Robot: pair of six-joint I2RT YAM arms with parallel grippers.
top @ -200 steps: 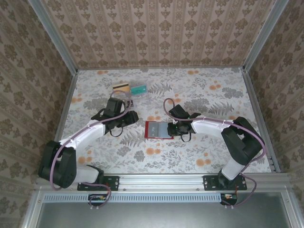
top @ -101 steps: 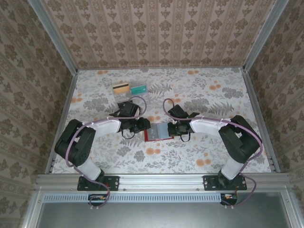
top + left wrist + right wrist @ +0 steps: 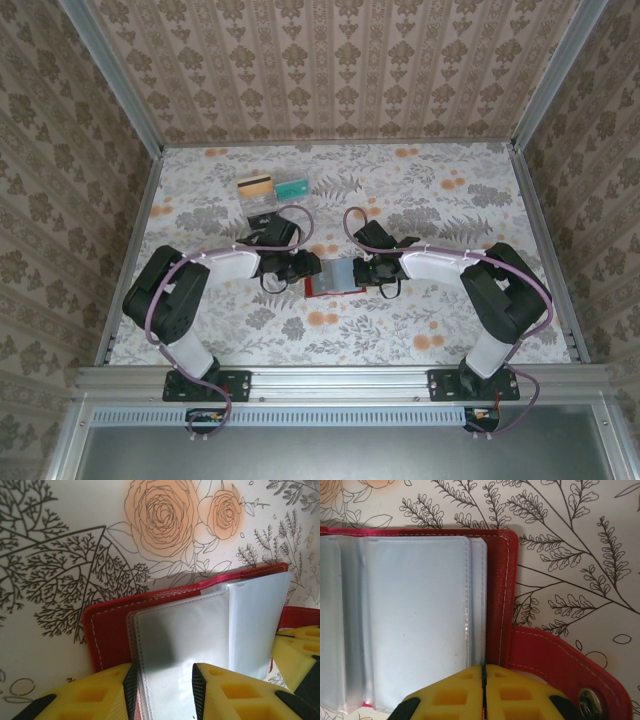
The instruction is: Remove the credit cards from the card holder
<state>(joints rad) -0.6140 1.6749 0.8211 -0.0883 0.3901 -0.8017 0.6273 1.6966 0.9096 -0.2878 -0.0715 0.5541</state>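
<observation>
Here we are at the middle of the tabletop (image 3: 450,320), a touch toward the near edge, where the card holder (image 3: 338,275) lies open with its grey-blue inside up and both arms crowded onto it. The left pincer (image 3: 163,677) is parted to a moderate gap, with a clear sleeve page (image 3: 180,645) lying flat beneath the fingers, not yet squeezed. The right pincer (image 3: 483,672) has its fingers pressed flat together with no gap, its tip on the holder's right-hand cover, just beside the red tab (image 3: 555,665) and its snap stud (image 3: 589,698). It looks like it's pinning the cover down rather than pinching it, though I can't be sure.

Up by the far-left corner, the tan card (image 3: 256,185) and the teal card (image 3: 291,187) lie side by side at the far edge of the clear tray (image 3: 268,210), well apart from the holder. The pockets on show look empty; whether a card sits deeper in, I cannot tell.

Now the risks! If the left closes on bare sleeve, it would tug plastic instead of a card, and the whole holder could lift or slide. If the right's hold slips off that narrow edge, the cover could flop shut over the pages. And the two pincers are very near each other, so a careless sideways move could knock them together.
</observation>
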